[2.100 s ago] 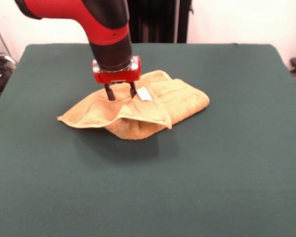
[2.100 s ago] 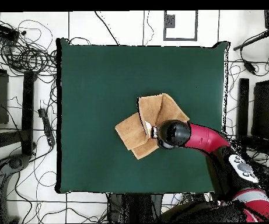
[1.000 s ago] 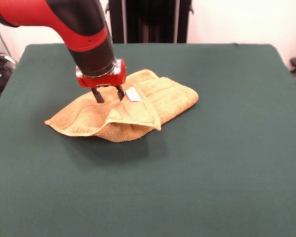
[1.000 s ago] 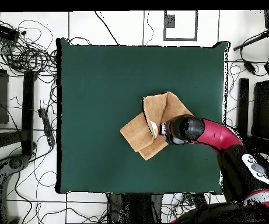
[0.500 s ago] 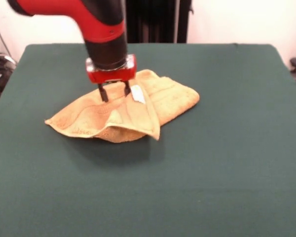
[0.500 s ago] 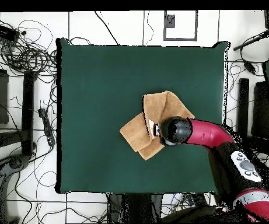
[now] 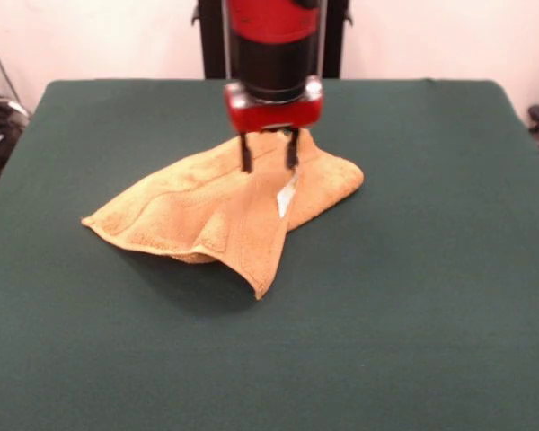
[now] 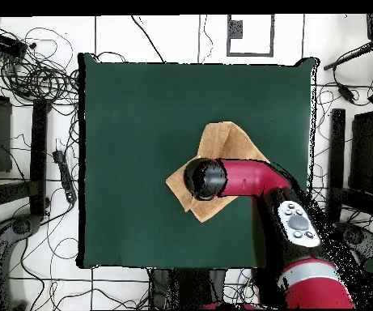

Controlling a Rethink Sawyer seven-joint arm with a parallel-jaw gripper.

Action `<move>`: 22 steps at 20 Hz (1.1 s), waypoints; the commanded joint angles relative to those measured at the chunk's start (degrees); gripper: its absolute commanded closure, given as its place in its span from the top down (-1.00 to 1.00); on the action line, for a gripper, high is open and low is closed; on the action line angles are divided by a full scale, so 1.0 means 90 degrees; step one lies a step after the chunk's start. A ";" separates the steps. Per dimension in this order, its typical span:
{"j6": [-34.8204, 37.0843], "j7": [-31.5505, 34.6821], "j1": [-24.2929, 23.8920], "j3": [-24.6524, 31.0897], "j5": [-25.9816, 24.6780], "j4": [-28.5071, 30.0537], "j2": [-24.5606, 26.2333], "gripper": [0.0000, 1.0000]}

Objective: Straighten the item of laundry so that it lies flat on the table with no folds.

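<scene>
The golden-tan towel (image 7: 189, 211) lies crumpled a little left of the middle of the dark green table (image 7: 413, 296). My gripper (image 7: 269, 162) stands upright over the towel's far right part, its two fingers open just above the cloth with nothing between them. A folded flap reaches from there to a corner near the front. The white tag (image 7: 286, 196) shows just below the fingers. In the overhead view the arm's wrist (image 8: 204, 178) covers the gripper and the middle of the towel (image 8: 226, 142).
Wide bare table (image 8: 133, 121) surrounds the towel on all sides. Cables (image 8: 36, 73) and dark equipment lie on the floor around the table. The black pedestal (image 7: 332, 36) stands behind the table's far edge.
My gripper has moved to the right along the towel's far side, in the front view. The top flap has swung over and now reaches toward the front; the towel's left corner shifted a little to the left.
</scene>
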 commanded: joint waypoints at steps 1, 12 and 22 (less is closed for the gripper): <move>0.0146 0.1939 0.0674 -0.0209 0.0662 0.0199 0.0030 1.00; 0.0086 0.1610 0.1000 -0.0522 0.1123 -0.0248 0.0406 1.00; 0.0038 0.1394 0.0938 -0.0633 0.1251 -0.0179 0.0426 1.00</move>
